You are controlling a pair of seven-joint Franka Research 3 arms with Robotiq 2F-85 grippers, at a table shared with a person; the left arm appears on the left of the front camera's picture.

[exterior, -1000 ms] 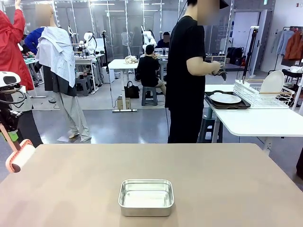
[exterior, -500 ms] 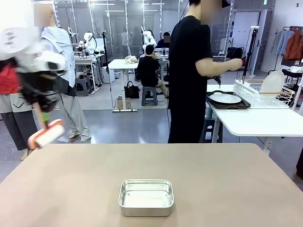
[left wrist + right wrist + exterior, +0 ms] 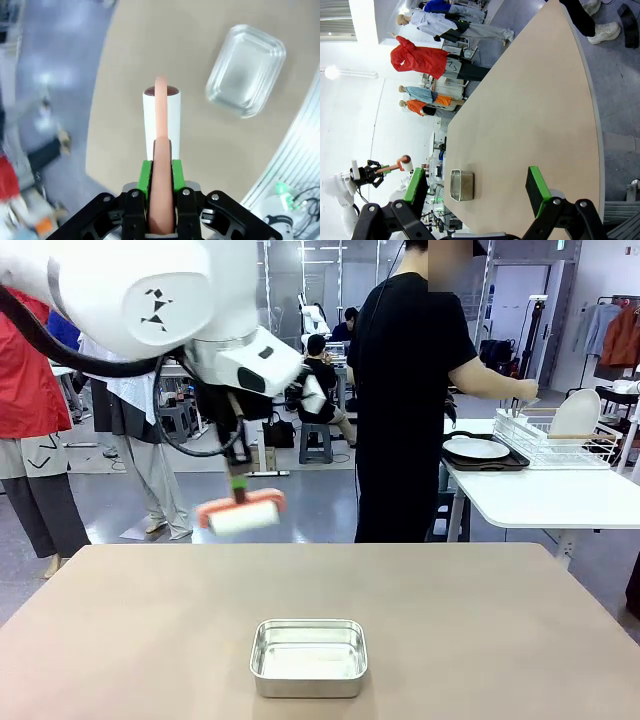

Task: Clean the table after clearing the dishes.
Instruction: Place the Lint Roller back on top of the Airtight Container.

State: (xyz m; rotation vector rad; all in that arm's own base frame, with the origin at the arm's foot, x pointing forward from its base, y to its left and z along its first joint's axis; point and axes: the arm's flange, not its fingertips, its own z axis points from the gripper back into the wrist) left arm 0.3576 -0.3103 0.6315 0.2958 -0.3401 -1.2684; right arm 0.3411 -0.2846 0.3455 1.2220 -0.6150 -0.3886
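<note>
front view: the left end effector (image 3: 238, 483) is clamped on the orange handle of a lint roller (image 3: 241, 516), hanging over the far left of the matte beige bench (image 3: 480, 620); the dishes (image 3: 476, 448) already sit on the white side table, and the roller is being carried toward the steel pan; next the left end effector must let go of it. left wrist view: white cylindrical roll, shiny steel pan (image 3: 246, 71) beside. right wrist view: right end effector (image 3: 477, 187) jaws apart, empty.

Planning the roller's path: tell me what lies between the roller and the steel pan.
Bare tabletop: in the left wrist view, nothing lies between the roller and the steel pan.
</note>
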